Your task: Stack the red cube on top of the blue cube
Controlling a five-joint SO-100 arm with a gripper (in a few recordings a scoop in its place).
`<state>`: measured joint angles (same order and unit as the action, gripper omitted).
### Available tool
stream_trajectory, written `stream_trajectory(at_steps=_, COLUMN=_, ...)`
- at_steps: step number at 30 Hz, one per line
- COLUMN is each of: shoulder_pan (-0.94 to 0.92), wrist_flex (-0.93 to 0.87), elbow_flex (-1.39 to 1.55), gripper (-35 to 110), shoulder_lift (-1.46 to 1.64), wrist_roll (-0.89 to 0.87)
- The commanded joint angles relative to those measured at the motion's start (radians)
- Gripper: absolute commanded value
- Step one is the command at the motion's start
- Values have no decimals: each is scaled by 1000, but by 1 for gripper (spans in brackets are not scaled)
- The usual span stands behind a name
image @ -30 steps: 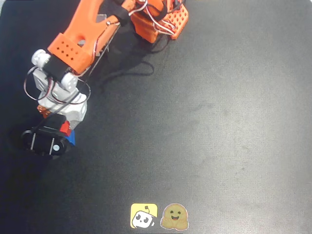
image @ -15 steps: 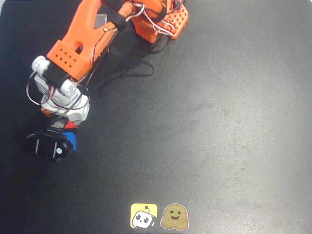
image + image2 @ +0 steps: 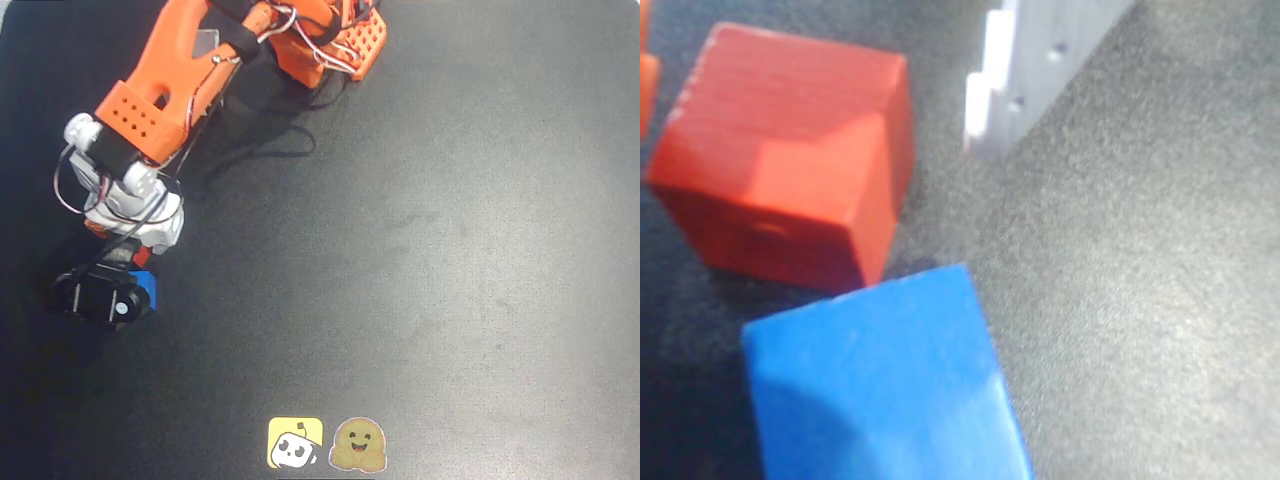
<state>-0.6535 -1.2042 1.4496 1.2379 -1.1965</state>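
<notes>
The red cube [image 3: 790,160] sits just beside the blue cube [image 3: 880,385] on the black table [image 3: 1140,300] — not on top. The gripper [image 3: 125,262] hovers over both; its jaws stand apart, gripping nothing.

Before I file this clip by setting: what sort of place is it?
Probably a hobby or lab robotics bench: a black mat bearing two cartoon stickers, an orange 3D-printed arm with loose servo wires, and a red cube and blue cube as practice props.

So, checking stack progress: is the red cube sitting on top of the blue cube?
No, the red cube rests on the table beside the blue cube.
</notes>
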Motion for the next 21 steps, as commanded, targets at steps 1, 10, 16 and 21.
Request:
stream_trajectory(at_steps=1, shoulder_pan=-5, wrist_flex=5, elbow_flex=-43, gripper=23, shoulder_lift=14, wrist_roll=-2)
stream_trajectory(at_steps=10, shoulder_pan=-17, wrist_flex=40, elbow_flex=-58, gripper=10, shoulder_lift=-31, wrist_roll=-2)
stream_trajectory(at_steps=16, shoulder_pan=-21, wrist_flex=38, elbow_flex=-67, gripper=0, shoulder_lift=-37, wrist_roll=-2)
stream_trajectory(at_steps=21, shoulder_pan=-21, wrist_flex=-49, elbow_flex=-112, gripper=0, shoulder_lift=-31, wrist_roll=-2)
